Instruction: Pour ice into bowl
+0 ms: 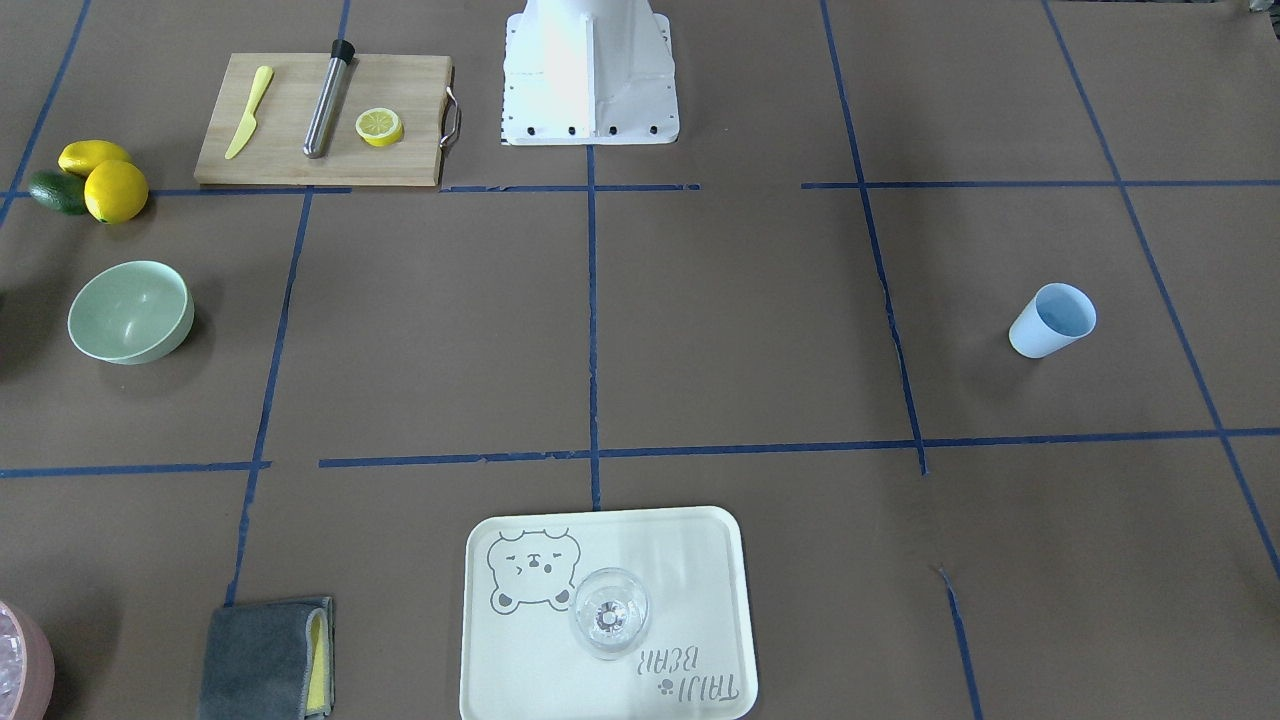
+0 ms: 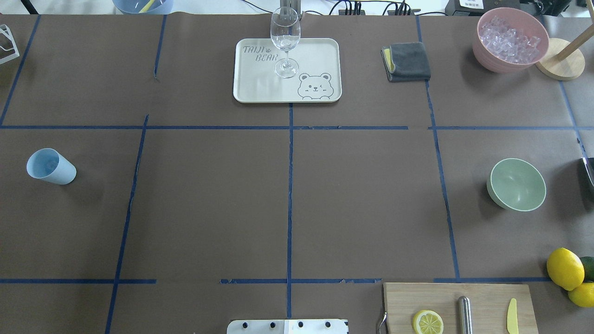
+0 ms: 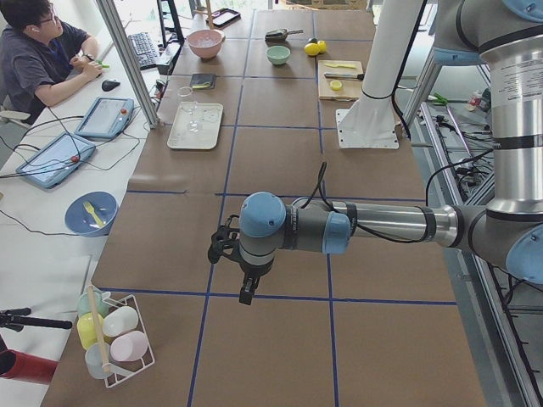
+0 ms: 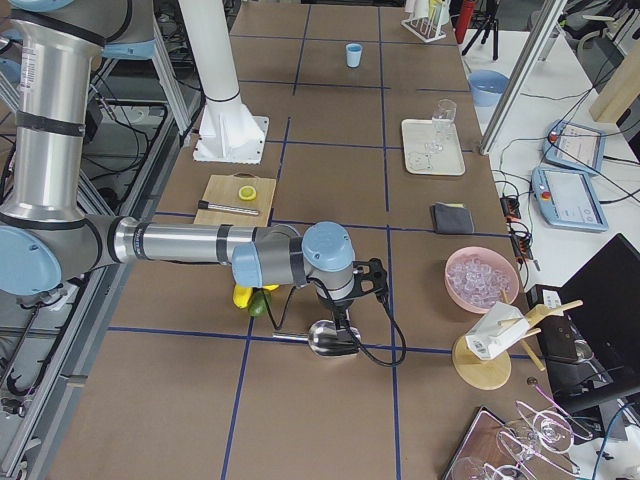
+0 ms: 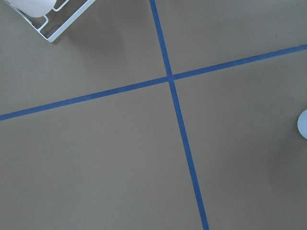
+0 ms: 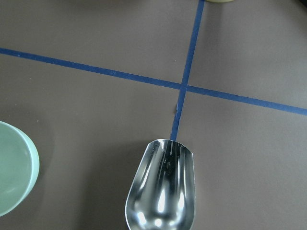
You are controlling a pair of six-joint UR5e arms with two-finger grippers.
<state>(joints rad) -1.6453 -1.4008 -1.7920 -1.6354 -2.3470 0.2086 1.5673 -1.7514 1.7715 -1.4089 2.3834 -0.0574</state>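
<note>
Two vessels overhead: the ice [image 2: 510, 35] lies heaped in the pink container [image 2: 491, 58], well apart from the empty bowl [image 2: 516, 184]. Your side views show the left gripper [image 3: 246, 295] and right gripper [image 4: 338, 322], but I cannot tell how either's jaws stand. The right wrist view shows the scoop [image 6: 162, 187] empty, and cubes could spill on that long carry.

My right arm [image 4: 190, 242] extends over the worktop [image 4: 330, 420]. Its gripper [image 4: 342, 312] points down onto a metal scoop [image 4: 328, 339]; how its jaws stand cannot be told. Ice [image 4: 480, 272] fills the pink container [image 4: 480, 305], well apart. A lemon [image 4: 242, 296] shows behind the forearm.
</note>
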